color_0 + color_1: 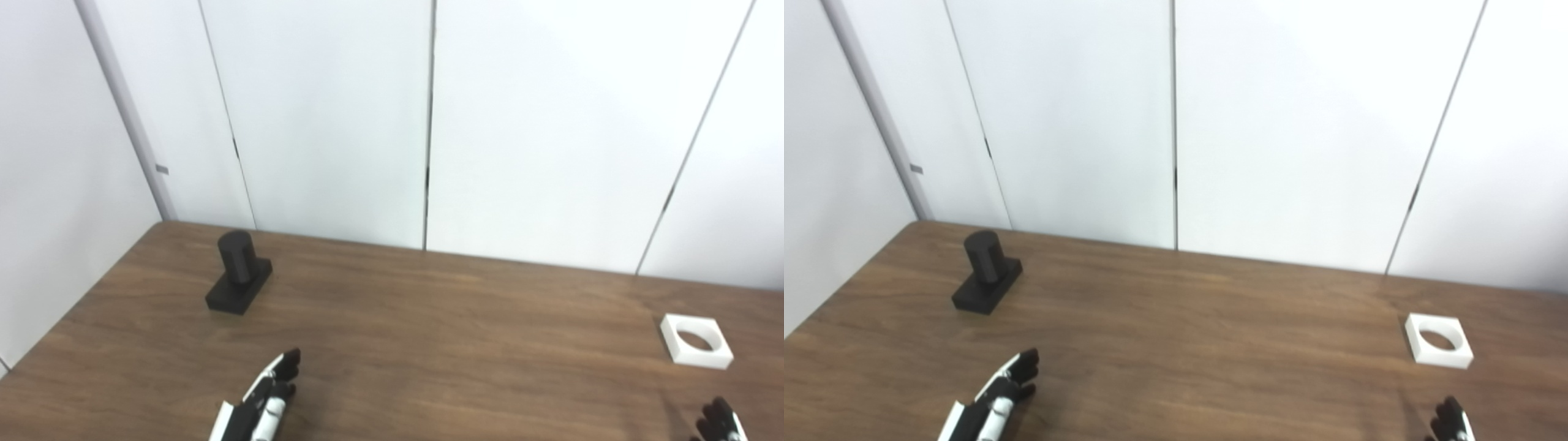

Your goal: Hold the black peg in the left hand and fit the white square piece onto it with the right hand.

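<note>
Wooden table (pixel 429 343): we log both parts resting on it, well apart.
Black peg (pixel 239 272): upright on its base, far left, near the wall panels (pixel 331 122).
White square piece (pixel 696 340): flat, far right, round hole facing up.
Left hand (pixel 263 398): we see fingers extended, holding nothing, short of the peg.
Right hand (pixel 719 422): only fingertips at the bottom edge; it is open, holding nothing.

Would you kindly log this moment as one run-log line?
stage: before grasp | left hand: empty, near black peg | right hand: empty, near white square piece | both parts apart on table
</note>
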Robot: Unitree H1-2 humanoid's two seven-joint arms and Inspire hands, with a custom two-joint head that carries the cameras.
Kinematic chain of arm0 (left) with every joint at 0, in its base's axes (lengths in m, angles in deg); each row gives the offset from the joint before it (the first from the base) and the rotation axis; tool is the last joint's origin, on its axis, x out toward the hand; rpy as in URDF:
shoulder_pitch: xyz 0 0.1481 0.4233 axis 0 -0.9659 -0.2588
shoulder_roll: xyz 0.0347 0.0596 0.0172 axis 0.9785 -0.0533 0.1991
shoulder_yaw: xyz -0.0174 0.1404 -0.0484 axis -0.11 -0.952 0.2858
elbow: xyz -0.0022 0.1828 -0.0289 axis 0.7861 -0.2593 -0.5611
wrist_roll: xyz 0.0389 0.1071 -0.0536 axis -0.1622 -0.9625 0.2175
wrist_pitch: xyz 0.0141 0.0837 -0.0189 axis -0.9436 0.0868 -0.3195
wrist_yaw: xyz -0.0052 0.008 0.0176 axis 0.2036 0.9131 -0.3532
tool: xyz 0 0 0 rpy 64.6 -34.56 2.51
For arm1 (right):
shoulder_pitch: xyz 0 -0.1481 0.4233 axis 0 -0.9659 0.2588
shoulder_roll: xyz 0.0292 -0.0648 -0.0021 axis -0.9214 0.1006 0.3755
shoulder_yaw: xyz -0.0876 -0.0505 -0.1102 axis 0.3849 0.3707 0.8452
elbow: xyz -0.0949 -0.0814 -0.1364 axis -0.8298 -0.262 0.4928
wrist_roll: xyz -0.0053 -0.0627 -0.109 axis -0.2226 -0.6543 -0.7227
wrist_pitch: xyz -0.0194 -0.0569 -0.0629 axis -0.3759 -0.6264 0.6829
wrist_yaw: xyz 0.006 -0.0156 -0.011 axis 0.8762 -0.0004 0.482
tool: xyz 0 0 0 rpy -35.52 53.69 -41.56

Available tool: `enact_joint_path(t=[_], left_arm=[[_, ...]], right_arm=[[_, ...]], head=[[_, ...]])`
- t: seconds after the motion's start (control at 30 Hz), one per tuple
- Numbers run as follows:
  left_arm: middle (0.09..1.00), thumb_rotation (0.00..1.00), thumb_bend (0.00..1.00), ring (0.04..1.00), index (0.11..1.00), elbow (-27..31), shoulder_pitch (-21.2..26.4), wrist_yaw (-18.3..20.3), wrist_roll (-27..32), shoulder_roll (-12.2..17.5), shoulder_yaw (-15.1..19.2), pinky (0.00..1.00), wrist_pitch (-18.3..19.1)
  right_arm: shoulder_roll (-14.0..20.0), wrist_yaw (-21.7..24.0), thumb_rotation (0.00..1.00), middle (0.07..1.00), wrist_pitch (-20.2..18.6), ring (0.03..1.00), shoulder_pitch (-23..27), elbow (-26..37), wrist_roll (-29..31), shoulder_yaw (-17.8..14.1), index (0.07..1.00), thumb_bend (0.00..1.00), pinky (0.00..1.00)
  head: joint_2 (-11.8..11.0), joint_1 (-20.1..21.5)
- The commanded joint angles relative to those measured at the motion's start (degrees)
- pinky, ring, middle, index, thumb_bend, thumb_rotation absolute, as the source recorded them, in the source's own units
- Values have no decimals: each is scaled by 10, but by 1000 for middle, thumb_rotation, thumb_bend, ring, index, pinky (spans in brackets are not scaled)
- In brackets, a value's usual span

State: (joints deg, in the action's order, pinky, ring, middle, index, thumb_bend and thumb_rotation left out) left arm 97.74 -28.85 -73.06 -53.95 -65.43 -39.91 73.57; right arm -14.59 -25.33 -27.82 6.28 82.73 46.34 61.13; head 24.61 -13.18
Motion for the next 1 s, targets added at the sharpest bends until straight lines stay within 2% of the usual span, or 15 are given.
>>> enact_joint_path(t=[0.0, 0.07, 0.2, 0.33, 0.5, 0.63, 0.7, 0.77, 0.83, 0.97], left_arm=[[907, 858, 483, 899, 878, -1, -1, -6, -9, -25, -7, 858, -8], [903, 842, 486, 892, 872, -3, -2, -7, -10, -22, -8, 850, -9], [902, 822, 489, 890, 873, -4, -2, -6, -7, -17, -10, 845, -8], [907, 805, 499, 899, 880, -2, -3, -7, -5, -17, -9, 853, -2], [904, 755, 541, 899, 873, -8, 2, -17, -32, -17, -9, 860, -3], [896, 463, 511, 880, 870, -5, 2, -42, -67, -25, -4, 798, -12], [880, 345, 580, 855, 856, 16, -2, -58, -90, -29, 1, 753, -1], [865, 298, 651, 842, 841, 49, -2, -77, -133, -30, 9, 736, 25], [859, 221, 746, 837, 836, 89, 7, -94, -186, -32, 22, 742, 76], [849, 257, 858, 818, 823, 144, 49, -109, -270, -24, 50, 711, 185]], right_arm=[[1, 1, 1000, 1000, 14, 1000, 4, -25, -6, -6, 1000, 548, 1000], [-2, -6, 1000, 974, 10, 1000, 6, -26, -16, -8, 993, 565, 1000], [-5, -8, 1000, 945, 13, 979, 6, -27, -22, -9, 978, 564, 1000], [-6, -7, 1000, 938, 15, 962, 6, -29, -19, -10, 964, 582, 1000], [-6, -7, 1000, 938, 13, 965, 8, -34, -20, -9, 958, 613, 1000], [-9, -8, 1000, 927, 15, 953, 6, -34, -21, -9, 949, 635, 993], [-8, -7, 1000, 922, 12, 950, 3, -28, -20, -9, 946, 647, 982], [-9, -7, 1000, 921, 8, 954, -1, -20, -17, -10, 944, 657, 995], [-9, -7, 1000, 917, 6, 950, -4, -13, -13, -10, 938, 661, 999], [-8, -5, 1000, 913, 5, 941, -10, -8, -9, -11, 930, 669, 981]], head=[[-6, -4], [-13, -7], [-11, -7], [-7, -6], [-7, -9], [-6, -8], [-4, -7], [2, -7], [5, -9], [11, -18]])
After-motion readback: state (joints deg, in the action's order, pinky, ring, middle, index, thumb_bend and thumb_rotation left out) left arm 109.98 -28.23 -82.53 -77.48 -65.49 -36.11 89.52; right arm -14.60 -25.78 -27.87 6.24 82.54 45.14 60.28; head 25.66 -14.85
